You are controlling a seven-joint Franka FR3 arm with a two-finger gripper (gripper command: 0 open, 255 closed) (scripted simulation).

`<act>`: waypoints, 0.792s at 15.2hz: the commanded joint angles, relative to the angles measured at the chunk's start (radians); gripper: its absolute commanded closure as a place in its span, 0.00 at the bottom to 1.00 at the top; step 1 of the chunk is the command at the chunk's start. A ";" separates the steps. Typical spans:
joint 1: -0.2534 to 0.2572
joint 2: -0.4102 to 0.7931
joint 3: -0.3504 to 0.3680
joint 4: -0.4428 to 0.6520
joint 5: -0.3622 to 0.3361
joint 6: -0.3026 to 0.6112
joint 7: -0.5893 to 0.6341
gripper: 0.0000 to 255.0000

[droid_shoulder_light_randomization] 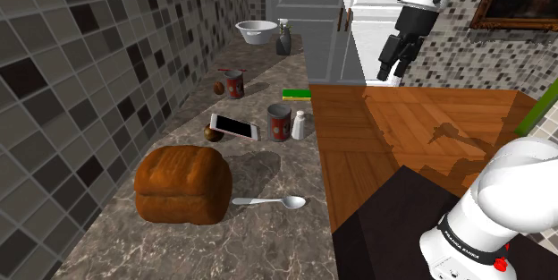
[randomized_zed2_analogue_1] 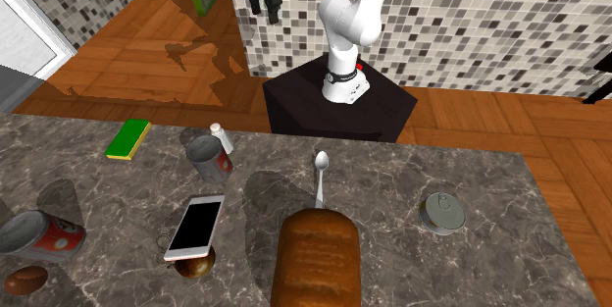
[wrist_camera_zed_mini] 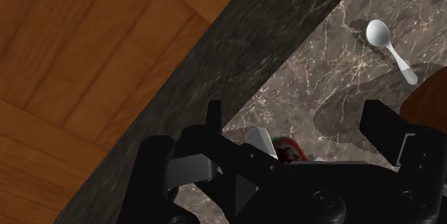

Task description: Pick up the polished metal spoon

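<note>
Surface: dark brown marbled countertop (droid_shoulder_light_randomization: 179,251), straight front edge, objects spread along it.
Room: wood plank floor (droid_shoulder_light_randomization: 402,117) past the counter edge; grey-brown mosaic tile wall (droid_shoulder_light_randomization: 71,72) behind the counter; white cabinet doors (droid_shoulder_light_randomization: 308,19) at the far end from the bread loaf (droid_shoulder_light_randomization: 183,184).
Spoon (droid_shoulder_light_randomization: 268,201): plain silver-grey, lies flat on the counter just beside the loaf, handle end toward the loaf, bowl end away from it toward the counter edge; cannot tell if the handle touches the loaf.
Gripper (wrist_camera_zed_mini: 297,119): fingers wide apart, nothing between them, up in the air off the counter edge, well apart from the loaf.
Phone (droid_shoulder_light_randomization: 234,128): white, dark screen, near the loaf, propped on a round brown thing (droid_shoulder_light_randomization: 213,132).
Cans: one red can (droid_shoulder_light_randomization: 279,122) beyond the phone from the loaf with a white shaker (droid_shoulder_light_randomization: 300,124) just beside it; a second red can (droid_shoulder_light_randomization: 234,84) further off.
Sponge (droid_shoulder_light_randomization: 296,94): green and yellow, further from the loaf than the shaker.
Writing: red can labels carry pale marks, unreadable; dark band on the arm base (droid_shoulder_light_randomization: 465,238) has small white lettering, not legible.
</note>
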 commanded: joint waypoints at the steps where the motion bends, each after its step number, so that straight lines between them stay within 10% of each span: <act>1: 0.000 0.000 0.000 0.000 0.000 0.000 0.000 0.00; 12: 0.136 0.125 0.142 -0.153 0.107 0.337 -0.034 0.00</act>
